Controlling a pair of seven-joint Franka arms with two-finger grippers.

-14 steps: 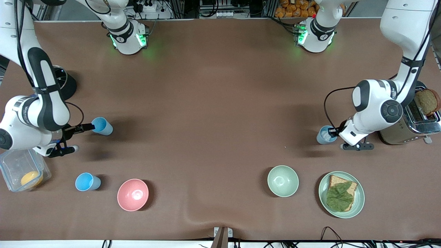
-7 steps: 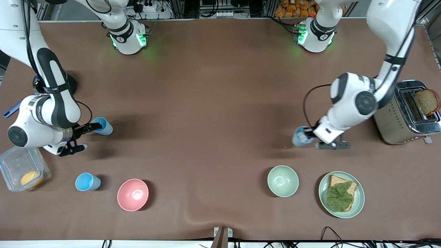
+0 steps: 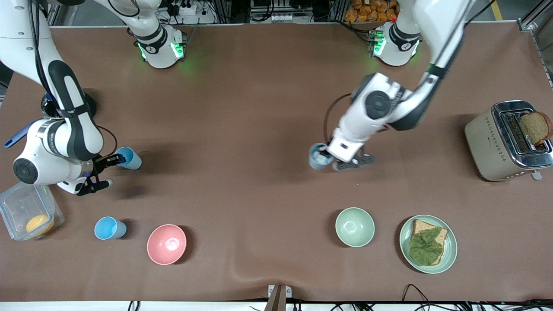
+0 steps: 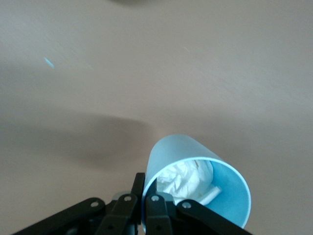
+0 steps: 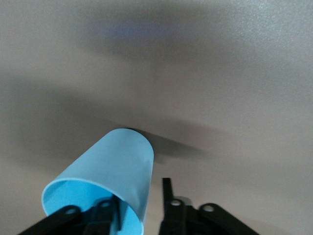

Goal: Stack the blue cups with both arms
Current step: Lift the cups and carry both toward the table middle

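My left gripper [image 3: 332,160] is shut on the rim of the greyer blue cup [image 3: 316,158] and holds it above the middle of the table. In the left wrist view the fingers [image 4: 155,208] pinch the cup's wall [image 4: 176,152], and crumpled white paper lies inside. My right gripper [image 3: 116,160] is open at a sky-blue cup [image 3: 129,158] standing toward the right arm's end. In the right wrist view one finger [image 5: 108,211] is inside this cup [image 5: 117,164] and the other [image 5: 167,196] is outside, apart from the wall. A third blue cup [image 3: 109,228] stands nearer the front camera.
A pink bowl [image 3: 166,244] stands beside the third cup. A pale green bowl [image 3: 354,226] and a plate [image 3: 450,250] with bread and a leaf stand toward the left arm's end. A toaster [image 3: 497,144] holds bread. A clear container [image 3: 17,203] holds a yellow, lemon-like thing.
My left arm has carried the greyer blue cup from beside the toaster toward the table's middle. My right arm shifted slightly at the sky-blue cup, which stayed put.
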